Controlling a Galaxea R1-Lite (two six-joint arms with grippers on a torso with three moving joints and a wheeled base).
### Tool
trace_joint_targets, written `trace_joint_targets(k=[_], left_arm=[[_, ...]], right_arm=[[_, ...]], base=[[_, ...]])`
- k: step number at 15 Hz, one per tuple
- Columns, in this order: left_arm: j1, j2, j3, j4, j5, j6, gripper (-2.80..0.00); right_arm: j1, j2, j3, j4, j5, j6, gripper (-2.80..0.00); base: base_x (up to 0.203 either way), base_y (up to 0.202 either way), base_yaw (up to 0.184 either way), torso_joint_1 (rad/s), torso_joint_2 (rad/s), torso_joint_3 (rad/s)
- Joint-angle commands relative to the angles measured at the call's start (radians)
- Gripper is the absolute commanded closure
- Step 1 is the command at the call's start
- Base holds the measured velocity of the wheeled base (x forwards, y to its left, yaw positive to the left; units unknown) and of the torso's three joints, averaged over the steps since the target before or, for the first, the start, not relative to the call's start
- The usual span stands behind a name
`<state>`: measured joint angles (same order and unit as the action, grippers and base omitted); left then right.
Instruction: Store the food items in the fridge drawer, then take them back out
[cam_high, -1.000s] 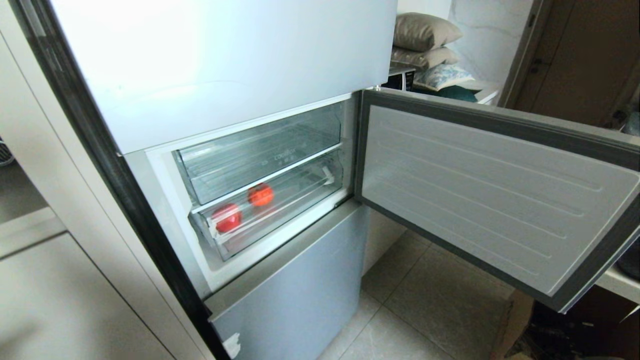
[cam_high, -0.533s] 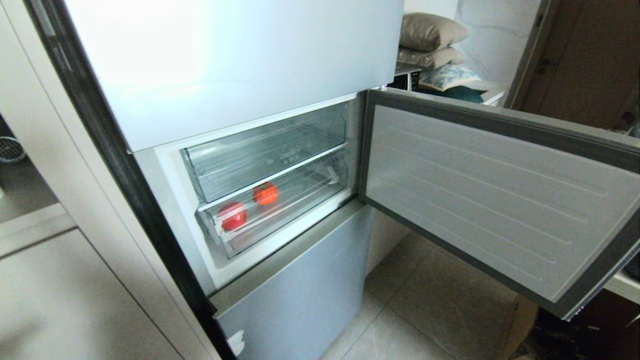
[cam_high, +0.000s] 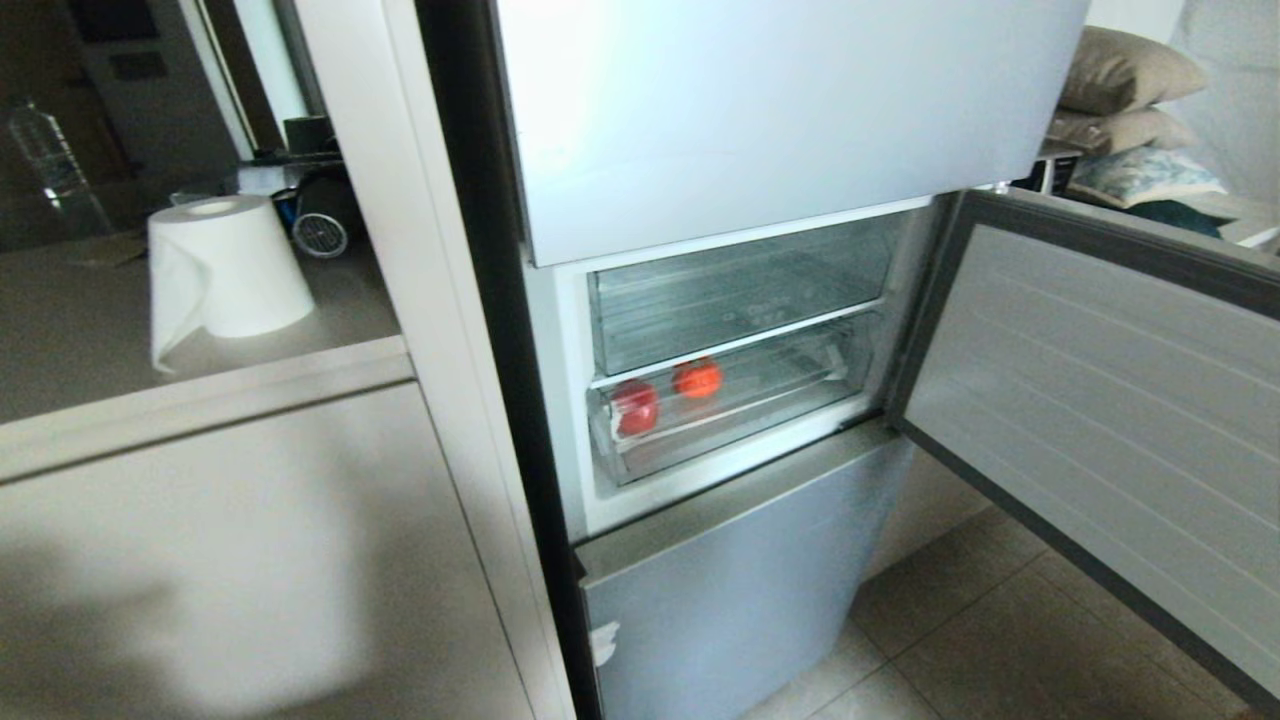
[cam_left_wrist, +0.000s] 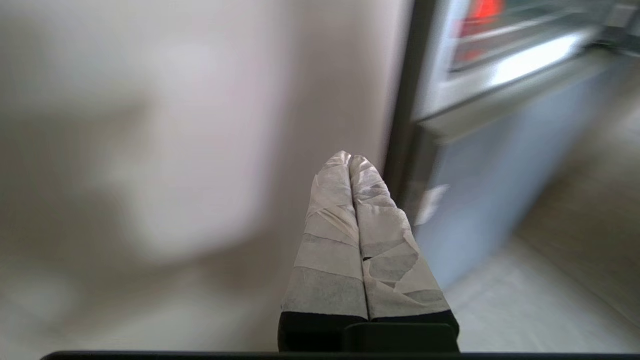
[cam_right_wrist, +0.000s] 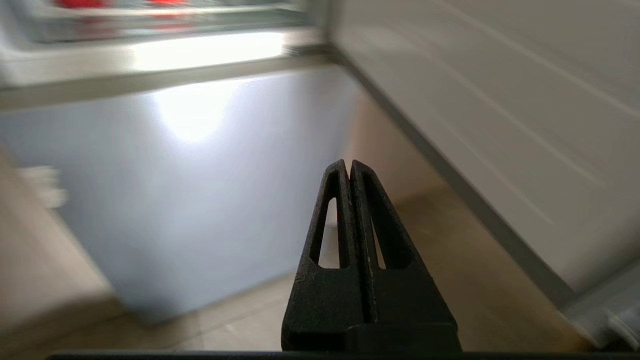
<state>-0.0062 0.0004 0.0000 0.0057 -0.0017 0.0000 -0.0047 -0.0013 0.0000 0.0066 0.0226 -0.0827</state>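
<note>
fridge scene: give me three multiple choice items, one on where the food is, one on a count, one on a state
1. Where are the food items?
A. in the lower clear fridge drawer
B. on the counter
C. on the floor

2. How many red or orange food items show in that drawer?
A. one
B. two
C. four

3. How does the compartment door stand?
A. shut
B. swung open to the right in the head view
C. taken off

Key:
1. A, both sit behind the drawer's clear front, under the upper bin.
2. B, a red one at the left and an orange-red one beside it.
3. B, its ribbed inner panel faces the camera.
</note>
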Motion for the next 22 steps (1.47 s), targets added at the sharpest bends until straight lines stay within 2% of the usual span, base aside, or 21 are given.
trace_joint_targets(k=[1, 15, 20, 22], left_arm=[[0.000, 0.000, 0.000, 0.000, 0.000, 0.000, 0.00], [0.000, 0.000, 0.000, 0.000, 0.000, 0.000, 0.00], [0.000, 0.000, 0.000, 0.000, 0.000, 0.000, 0.00], [0.000, 0.000, 0.000, 0.000, 0.000, 0.000, 0.00]], right_arm=[[0.000, 0.001, 0.000, 0.000, 0.000, 0.000, 0.00], [0.000, 0.001, 0.000, -0.003, -0.009, 0.049, 0.00], [0.000, 0.001, 0.002, -0.004, -0.013, 0.041, 0.00], [0.000, 0.010, -0.067, 0.015, -0.022, 0.039, 0.00]], base=[[0.000, -0.008, 0.168, 0.003, 0.00, 0.003], [0.002, -0.008, 0.171, 0.001, 0.00, 0.003], [0.001, -0.001, 0.016, 0.000, 0.00, 0.001], [0.000, 0.000, 0.000, 0.000, 0.00, 0.000]])
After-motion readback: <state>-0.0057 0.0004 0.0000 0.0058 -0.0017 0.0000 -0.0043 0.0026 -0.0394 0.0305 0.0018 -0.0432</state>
